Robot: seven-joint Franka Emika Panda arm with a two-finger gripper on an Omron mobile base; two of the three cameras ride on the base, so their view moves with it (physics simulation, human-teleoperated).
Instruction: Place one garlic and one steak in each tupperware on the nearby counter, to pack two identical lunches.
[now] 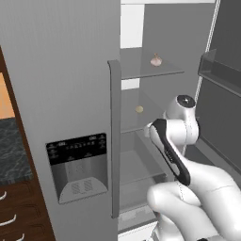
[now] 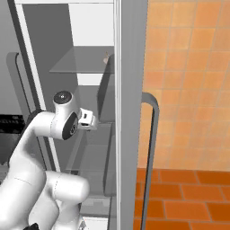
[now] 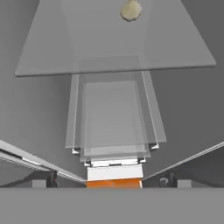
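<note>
— Why is the arm reaching into the open fridge rather than working over the counter?

— Because the garlic is sitting in there. One bulb is resting on the upper glass shelf, toward its front right part, and a second, rounder pale one is lying on the shelf below, near that shelf's middle. The second is showing in the hand view too, on the far part of a glass shelf.

— And the gripper?

— In the right base view the hand is pointing into the fridge at the height of the lower shelves, just inside the door edge. The fingertips themselves are not showing clearly, but the jaws are standing as wide as they go, and nothing is between them. I judge that it is opening up ahead of a grasp, not carrying anything.

— Why is the hand looking down the shelves instead of straight at a bulb?

— The hand is sitting low and well apart from both bulbs, so the stacked glass shelves and the drawer under them are lying in front of it. I judge that it is lining up on the lower bulb, since that one is nearer.

— Steaks? Tupperware?

— I cannot place them here. The dark speckled counter is showing as a sliver at the left edge, beyond the closed fridge door with its dispenser panel.
</note>
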